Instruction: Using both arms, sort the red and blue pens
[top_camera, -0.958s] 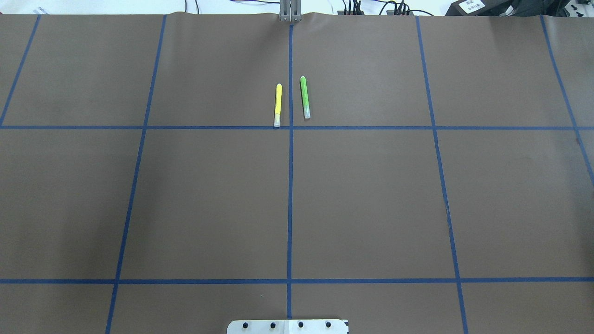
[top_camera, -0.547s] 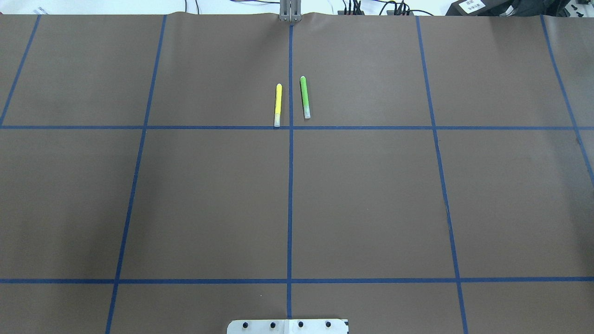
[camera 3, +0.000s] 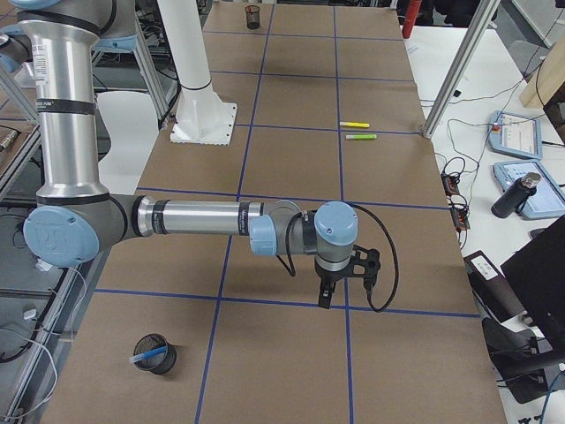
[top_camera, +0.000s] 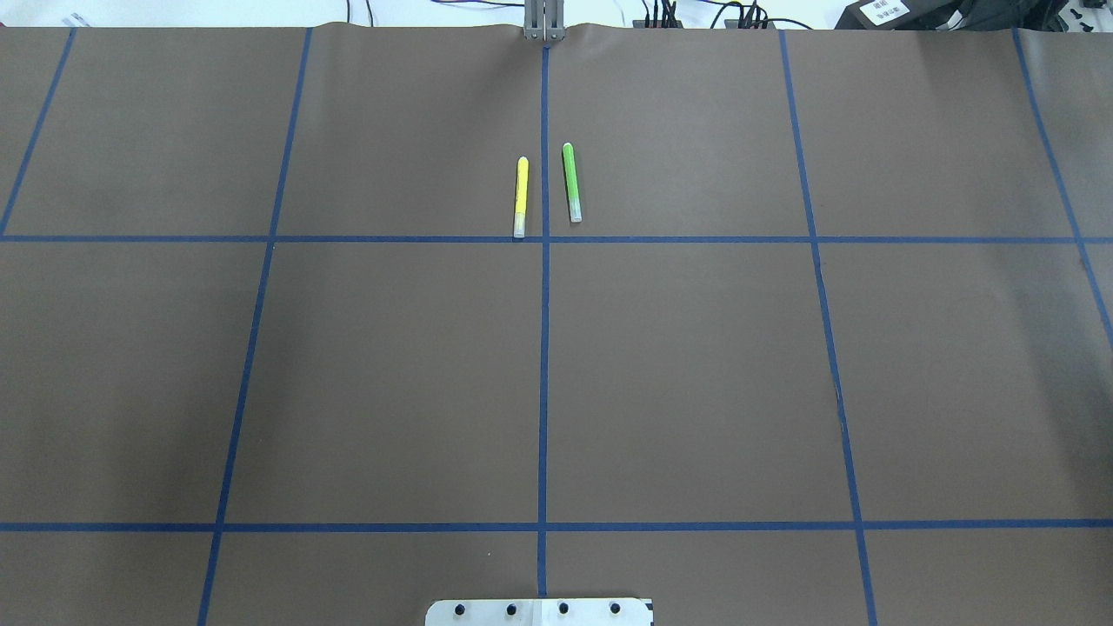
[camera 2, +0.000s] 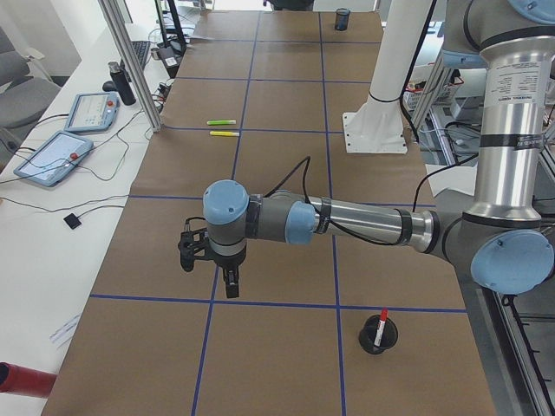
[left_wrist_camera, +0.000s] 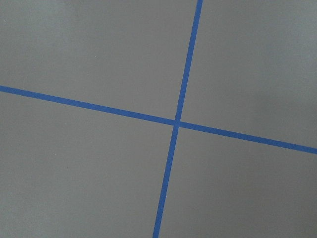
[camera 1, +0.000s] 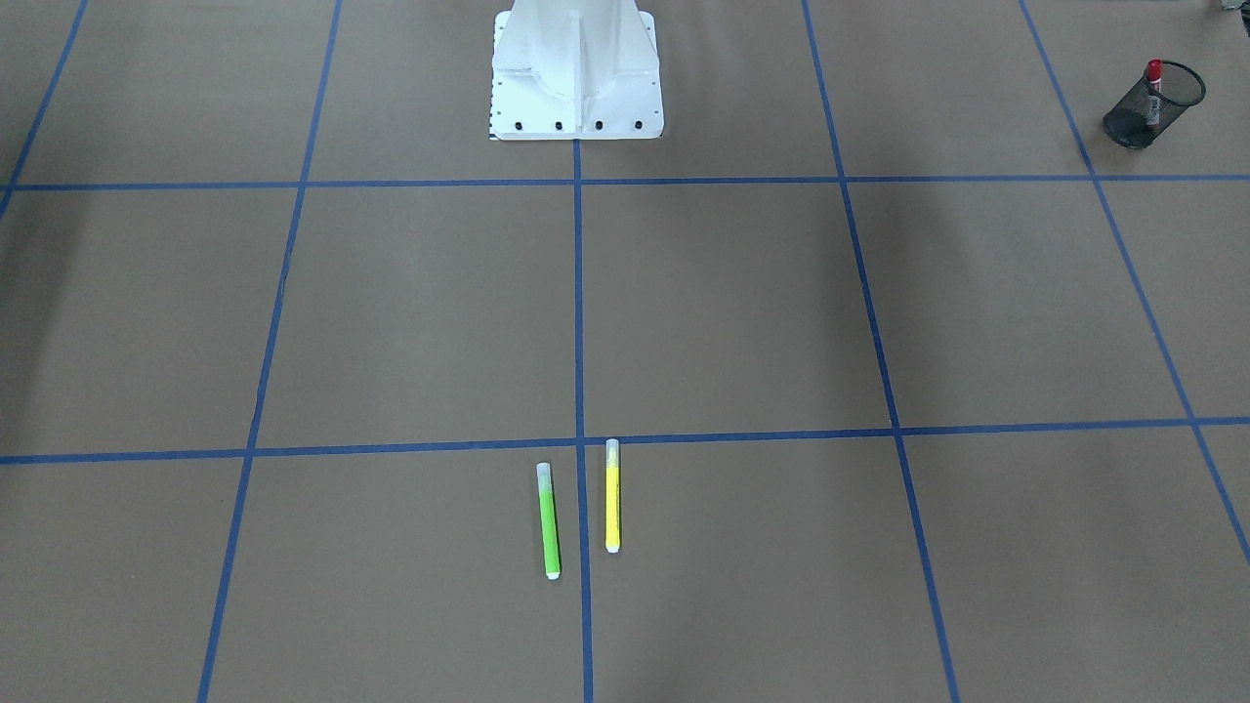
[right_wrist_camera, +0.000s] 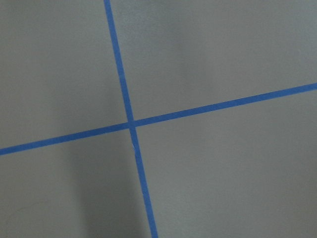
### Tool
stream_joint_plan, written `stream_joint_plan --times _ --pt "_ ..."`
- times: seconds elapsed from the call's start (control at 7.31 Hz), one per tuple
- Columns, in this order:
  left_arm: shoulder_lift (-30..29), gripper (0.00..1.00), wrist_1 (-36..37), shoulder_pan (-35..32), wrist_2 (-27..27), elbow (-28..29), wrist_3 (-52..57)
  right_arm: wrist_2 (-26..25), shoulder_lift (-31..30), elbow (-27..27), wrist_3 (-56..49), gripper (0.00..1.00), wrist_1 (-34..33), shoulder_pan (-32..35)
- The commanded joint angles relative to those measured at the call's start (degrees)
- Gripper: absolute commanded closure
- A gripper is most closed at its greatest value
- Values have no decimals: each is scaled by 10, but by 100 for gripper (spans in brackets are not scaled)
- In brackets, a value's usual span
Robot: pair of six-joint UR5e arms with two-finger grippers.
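Observation:
The red pen (camera 1: 1153, 73) stands cap-up in a black mesh cup (camera 1: 1128, 122) near the table end on my left; the exterior left view also shows the red pen (camera 2: 382, 319) in that cup (camera 2: 378, 343). The blue pen (camera 3: 146, 356) lies in another mesh cup (camera 3: 164, 362) at the opposite end. My left gripper (camera 2: 230, 284) hangs over a tape crossing, apart from the red pen's cup. My right gripper (camera 3: 325, 296) hangs over a tape line, away from the blue pen's cup. I cannot tell if either is open or shut. Both wrist views show only brown paper and blue tape.
A yellow marker (top_camera: 521, 196) and a green marker (top_camera: 570, 181) lie side by side at the far middle of the table, either side of the centre tape line. The white robot base (camera 1: 576, 68) stands at the near edge. Tablets and cables lie beyond the far edge.

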Motion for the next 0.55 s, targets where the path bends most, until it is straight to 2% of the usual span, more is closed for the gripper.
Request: stream_joint_plan --times 0.0,0.41 --pt "1 0 -2 0 -1 -3 4 14 9 0 13 0 6 -13" --pt "2 0 -29 1 -1 -2 3 24 3 3 12 0 -4 -13"
